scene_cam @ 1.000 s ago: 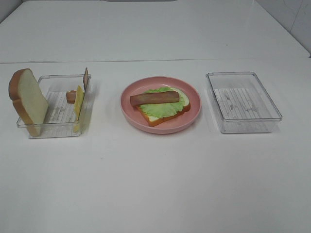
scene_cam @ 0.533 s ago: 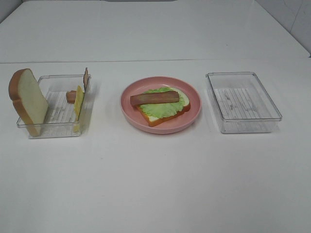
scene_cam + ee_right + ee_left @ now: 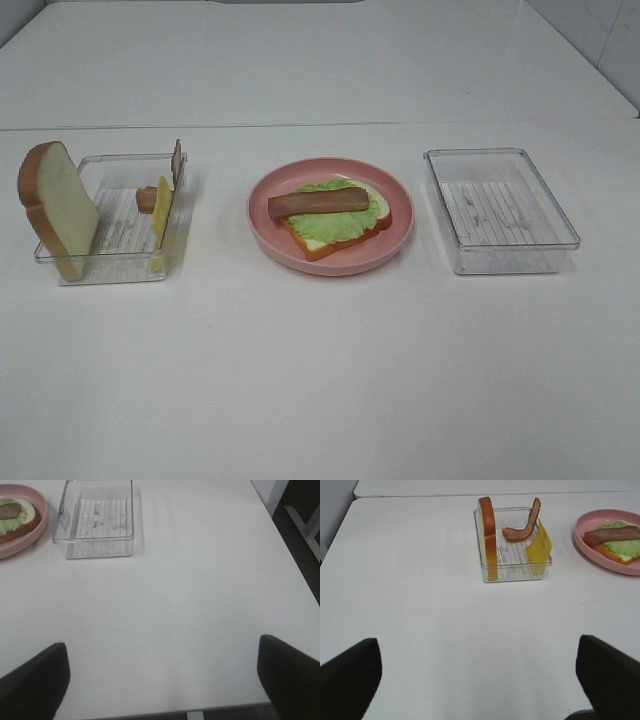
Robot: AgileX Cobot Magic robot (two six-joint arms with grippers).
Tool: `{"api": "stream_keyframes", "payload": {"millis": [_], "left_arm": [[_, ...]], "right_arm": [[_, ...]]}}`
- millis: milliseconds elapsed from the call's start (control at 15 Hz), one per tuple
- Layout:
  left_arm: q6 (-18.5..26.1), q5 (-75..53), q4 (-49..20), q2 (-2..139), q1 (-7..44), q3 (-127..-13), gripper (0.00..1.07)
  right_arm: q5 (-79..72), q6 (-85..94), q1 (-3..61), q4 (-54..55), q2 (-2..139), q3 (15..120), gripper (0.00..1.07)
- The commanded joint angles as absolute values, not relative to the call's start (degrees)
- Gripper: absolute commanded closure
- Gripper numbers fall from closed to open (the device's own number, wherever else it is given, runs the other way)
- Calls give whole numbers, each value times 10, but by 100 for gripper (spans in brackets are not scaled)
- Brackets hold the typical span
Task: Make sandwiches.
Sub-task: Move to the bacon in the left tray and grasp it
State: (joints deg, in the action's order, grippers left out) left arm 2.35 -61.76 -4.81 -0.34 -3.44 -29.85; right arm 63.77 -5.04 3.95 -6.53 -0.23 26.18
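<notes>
1. Table point(image 3: 320, 380): white, and it lies under both of my tools.
2. Clear tray point(image 3: 510, 258): ahead of my right gripper point(image 3: 162, 677), towards the middle, with nothing in it.
3. Second clear tray point(image 3: 515, 572): straight ahead of my left gripper point(image 3: 479, 677), well apart from it.
4. Pink plate point(image 3: 330, 262): between the two trays, ahead of both grippers.
5. Sandwich point(image 3: 335, 225): lies on the plate, unfinished and open-faced. It has one brown-crusted toast base point(image 3: 325, 247), green lettuce point(image 3: 345, 225) and one brownish-pink bacon strip point(image 3: 318, 201) across the top.
6. Spare toast slice point(image 3: 60, 205): stands on edge at the second tray's outer side.
7. Cheese slice point(image 3: 539, 544): yellow, leans on the opposite wall.
8. Curled bacon point(image 3: 522, 527): at the tray's far end.
9. Grippers: both are spread wide and grasp nothing.
</notes>
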Motion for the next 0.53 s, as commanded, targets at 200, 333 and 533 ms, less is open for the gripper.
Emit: {"api": "stream_keyframes", "payload": {"millis": [200,333,533], "left_arm": [[19,-540,-38,64,-35,-327,6],[6,-496,-41,144,-35,-356,6],[-9,-475,-44,248,-35,-410,6]], "right_arm": [[631,-42,37,-67,-19,260,9],[631,-42,37,-67,-19,260,9],[631,-42,37,-67,-19,260,9]]}}
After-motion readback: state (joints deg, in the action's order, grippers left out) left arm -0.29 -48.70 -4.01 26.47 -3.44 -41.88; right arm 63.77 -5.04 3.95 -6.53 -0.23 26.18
